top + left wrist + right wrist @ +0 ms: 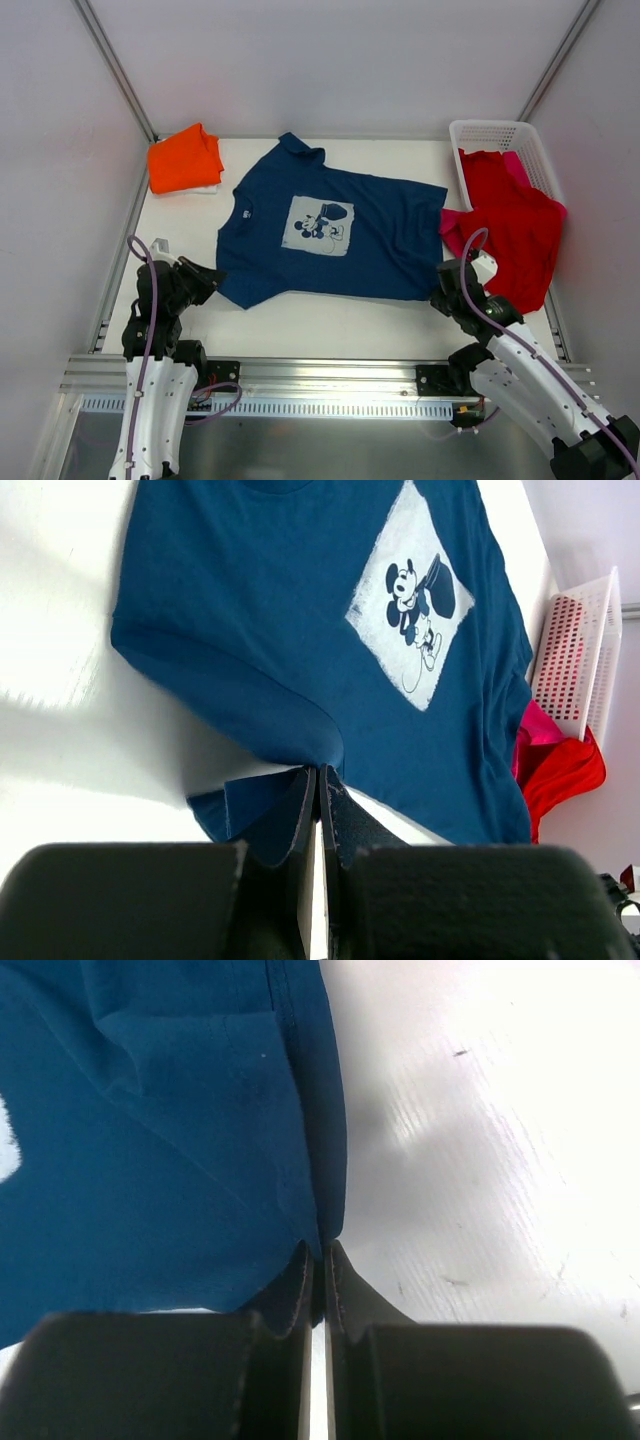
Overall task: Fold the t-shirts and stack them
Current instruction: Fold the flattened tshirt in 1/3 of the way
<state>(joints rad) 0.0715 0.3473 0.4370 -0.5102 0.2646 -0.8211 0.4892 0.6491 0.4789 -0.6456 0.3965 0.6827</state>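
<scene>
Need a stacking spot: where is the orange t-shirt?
In the top view, the orange t-shirt lies folded at the table's far left corner, left of the navy t-shirt.

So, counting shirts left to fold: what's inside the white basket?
A red t-shirt spills over the basket rim, a pink one showing beneath. Anything deeper is covered.

Lighting bright, even, overhead; shadows soft. My right wrist view glares white on the table (500,1110); my fingers (346,1295) blur.
</scene>
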